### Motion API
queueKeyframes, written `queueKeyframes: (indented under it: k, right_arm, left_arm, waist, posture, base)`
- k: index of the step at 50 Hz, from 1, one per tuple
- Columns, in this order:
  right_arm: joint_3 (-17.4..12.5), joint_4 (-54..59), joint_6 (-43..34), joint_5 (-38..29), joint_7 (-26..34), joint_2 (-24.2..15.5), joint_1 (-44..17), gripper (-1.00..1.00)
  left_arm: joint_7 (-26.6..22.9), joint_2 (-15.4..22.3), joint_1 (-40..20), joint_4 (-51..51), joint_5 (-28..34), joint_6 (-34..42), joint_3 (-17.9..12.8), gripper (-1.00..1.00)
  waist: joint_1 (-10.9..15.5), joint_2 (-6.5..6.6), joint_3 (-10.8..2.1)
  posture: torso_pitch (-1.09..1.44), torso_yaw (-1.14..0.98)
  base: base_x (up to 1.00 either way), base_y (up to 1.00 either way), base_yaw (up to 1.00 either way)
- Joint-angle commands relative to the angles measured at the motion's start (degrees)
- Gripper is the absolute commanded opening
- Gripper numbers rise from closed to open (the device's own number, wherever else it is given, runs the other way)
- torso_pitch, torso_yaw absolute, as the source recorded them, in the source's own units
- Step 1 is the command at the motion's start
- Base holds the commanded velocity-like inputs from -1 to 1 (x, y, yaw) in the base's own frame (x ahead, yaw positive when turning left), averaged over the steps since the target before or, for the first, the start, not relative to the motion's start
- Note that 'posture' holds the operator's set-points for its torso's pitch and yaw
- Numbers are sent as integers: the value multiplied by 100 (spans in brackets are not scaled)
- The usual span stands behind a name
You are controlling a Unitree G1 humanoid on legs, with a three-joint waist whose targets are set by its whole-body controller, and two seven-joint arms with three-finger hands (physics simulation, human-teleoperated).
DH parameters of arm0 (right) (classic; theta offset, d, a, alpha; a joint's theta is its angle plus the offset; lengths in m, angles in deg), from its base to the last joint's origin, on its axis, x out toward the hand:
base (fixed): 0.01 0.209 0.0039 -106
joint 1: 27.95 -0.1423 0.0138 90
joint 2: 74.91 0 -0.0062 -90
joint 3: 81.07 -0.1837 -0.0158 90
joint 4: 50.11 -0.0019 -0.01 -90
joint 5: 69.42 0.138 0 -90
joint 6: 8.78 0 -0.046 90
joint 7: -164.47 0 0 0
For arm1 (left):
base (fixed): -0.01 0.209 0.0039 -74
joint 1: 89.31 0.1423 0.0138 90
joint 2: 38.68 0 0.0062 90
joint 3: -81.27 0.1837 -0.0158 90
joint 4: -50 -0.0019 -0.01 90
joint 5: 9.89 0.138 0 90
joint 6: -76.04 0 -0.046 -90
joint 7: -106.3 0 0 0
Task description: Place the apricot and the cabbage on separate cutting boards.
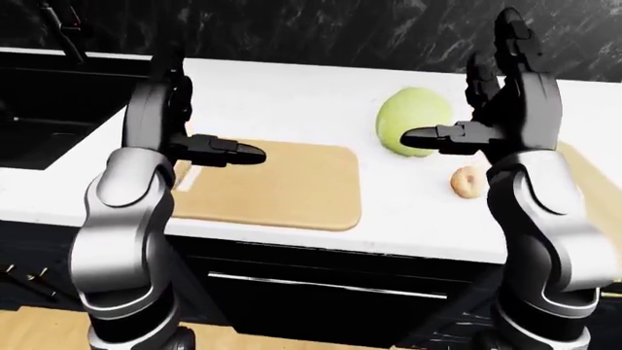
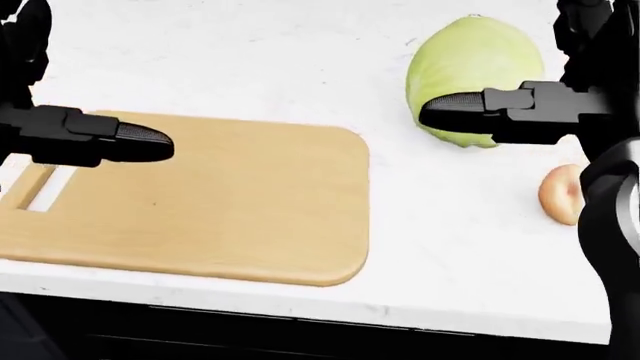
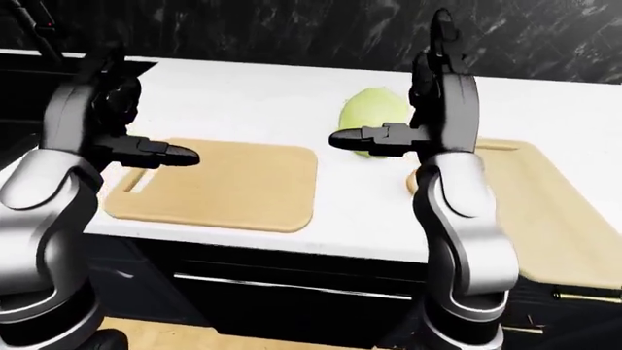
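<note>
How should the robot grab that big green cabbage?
Probably around its wide middle, coming down from above with the right hand, which is nearest. The cabbage is big, rounded and lies bare on the white counter, so open fingers should straddle its sides.

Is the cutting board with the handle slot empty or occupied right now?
Empty. The cutting board has nothing on it; the cabbage and apricot both lie on the white counter to its right in the head view.

cabbage [image 2: 470, 75]: pale green, oval, on white counter
apricot [image 2: 558, 194]: small, orange, right of cabbage
cutting boards: wooden, bare; left board [image 2: 230, 202], right board [image 3: 545, 211]
</note>
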Motion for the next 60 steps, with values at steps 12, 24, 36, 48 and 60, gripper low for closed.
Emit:
queueKeyframes:
  k: [12,24,36,48,60]
  right_arm:
    - [-195,-203,84,301,-236,-204,-48,100]
    - [-99,-185,84,203,-209,-170,-141,100]
    - [-1,-216,95,-122,36,-93,-93,100]
    - [8,225,204,-595,159,-252,-117,100]
    - [280,622,697,-2685,1167,-389,184,100]
  left_arm:
    - [-4,20,-101,144,16,-195,-6,100]
    - [-22,40,-150,106,3,-198,-7,100]
    - [-12,70,-140,194,8,-135,-26,100]
    - [-31,89,-114,285,33,-82,-38,100]
    - [-44,111,-91,346,59,-27,-66,100]
  waist:
    - [-54,219,-85]
    - [-94,-91,158]
    - [-59,100,-83]
    - [4,88,-139]
    - [-16,99,-129]
  posture:
    - [0,0]
    - [0,0]
    - [0,0]
    - [0,0]
    - [0,0]
  base:
    - [0,0,-49]
    - [0,0,-50]
    - [0,0,0]
    - [0,0,0]
    - [0,0,0]
